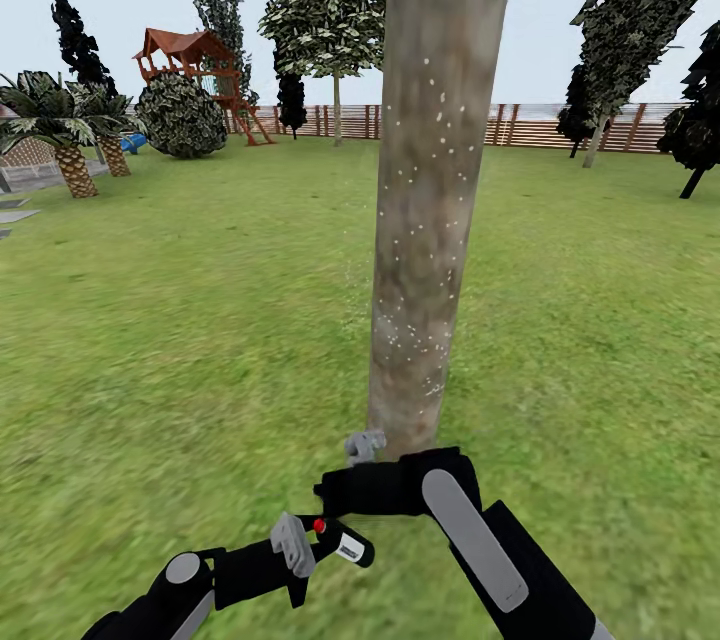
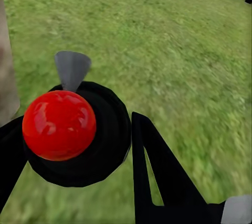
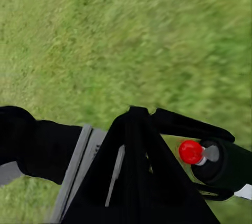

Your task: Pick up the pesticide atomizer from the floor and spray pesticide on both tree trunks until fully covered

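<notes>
Red knob on the pesticide atomizer (image 2: 73,132) is right up against the left wrist camera, with the left gripper (image 1: 300,545) fingers pinching the dark bottle from both sides. From the head view the bottle sits low and just short of the tree trunk (image 1: 440,200), label stripe pointing off to the right.

Right gripper (image 1: 362,444) is up near the base of the trunk; can't tell if its fingers are spread or pressed together, they're too small and partly hidden.

What could go wrong imo: white pesticide specks (image 1: 415,320) are scattered thin, mostly mid and lower trunk, so coverage looks patchy. If the nozzle isn't actually aimed at the bark, spray just lands on the grass (image 1: 200,320). Right arm sits close to the bottle too, so they could bump.

Counts: one atomizer, one trunk up close, two grippers, two palms (image 1: 60,135) on the left, one playhouse (image 1: 195,60), one fence (image 1: 540,125)
</notes>
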Tool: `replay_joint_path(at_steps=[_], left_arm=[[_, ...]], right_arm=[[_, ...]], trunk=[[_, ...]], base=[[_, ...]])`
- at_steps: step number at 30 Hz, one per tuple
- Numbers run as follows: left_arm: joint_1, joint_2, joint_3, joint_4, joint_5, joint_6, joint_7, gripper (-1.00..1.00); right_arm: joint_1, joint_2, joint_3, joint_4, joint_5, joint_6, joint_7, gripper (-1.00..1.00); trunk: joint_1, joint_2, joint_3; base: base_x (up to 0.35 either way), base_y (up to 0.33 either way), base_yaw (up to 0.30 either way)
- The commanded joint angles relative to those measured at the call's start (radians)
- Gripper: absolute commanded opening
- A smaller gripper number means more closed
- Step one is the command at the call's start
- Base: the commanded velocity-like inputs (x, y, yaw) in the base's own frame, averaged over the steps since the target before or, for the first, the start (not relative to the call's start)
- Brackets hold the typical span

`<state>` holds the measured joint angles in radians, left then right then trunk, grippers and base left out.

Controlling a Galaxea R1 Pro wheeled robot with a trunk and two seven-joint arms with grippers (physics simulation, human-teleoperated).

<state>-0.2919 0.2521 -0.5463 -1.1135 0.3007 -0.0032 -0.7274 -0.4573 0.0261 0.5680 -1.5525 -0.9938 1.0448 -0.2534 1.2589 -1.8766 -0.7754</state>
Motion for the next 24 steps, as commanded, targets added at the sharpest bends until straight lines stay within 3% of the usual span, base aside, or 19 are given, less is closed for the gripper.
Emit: replay_joint_path(at_steps=[1,5,11,16,18,22,24], left_arm=[[-0.001,0.001,-0.003,0.000,0.006,-0.001,0.002,-1.00],[-0.001,0.001,-0.003,0.000,0.006,-0.001,0.002,-1.00],[-0.001,0.001,-0.003,0.001,0.006,-0.001,0.002,-1.00],[-0.001,0.001,-0.003,0.001,0.006,-0.001,0.002,-1.00],[-0.001,0.001,-0.003,0.001,0.006,-0.001,0.002,-1.00],[-0.001,0.002,-0.001,-0.002,0.008,0.007,0.009,-1.00],[-0.001,0.004,0.006,-0.005,0.009,0.061,0.017,-1.00]], right_arm=[[0.000,-0.003,-0.004,-0.010,-0.009,0.002,-0.010,-1.00],[0.001,-0.009,-0.034,-0.040,-0.009,0.002,-0.010,-1.00],[0.002,-0.015,-0.048,-0.050,-0.009,0.002,-0.010,-1.00],[0.002,-0.023,-0.090,-0.050,-0.008,0.002,-0.016,-1.00],[0.002,-0.026,-0.093,-0.050,-0.007,0.002,-0.094,-1.00],[0.002,-0.018,-0.083,-0.050,-0.008,0.002,-0.397,-1.00],[0.003,-0.019,-0.064,-0.050,-0.007,0.002,-0.470,-1.00]], trunk=[[0.000,0.000,-0.001],[0.000,0.000,-0.001],[0.000,0.000,-0.001],[0.000,0.000,-0.001],[0.000,0.000,-0.001],[0.000,0.000,-0.001],[0.000,0.000,-0.001]], base=[[0.000,0.000,0.000],[0.000,0.000,0.000],[0.000,0.000,0.000],[0.000,0.000,0.000],[0.000,0.000,0.000],[0.000,0.000,0.000],[0.000,0.000,0.000]])
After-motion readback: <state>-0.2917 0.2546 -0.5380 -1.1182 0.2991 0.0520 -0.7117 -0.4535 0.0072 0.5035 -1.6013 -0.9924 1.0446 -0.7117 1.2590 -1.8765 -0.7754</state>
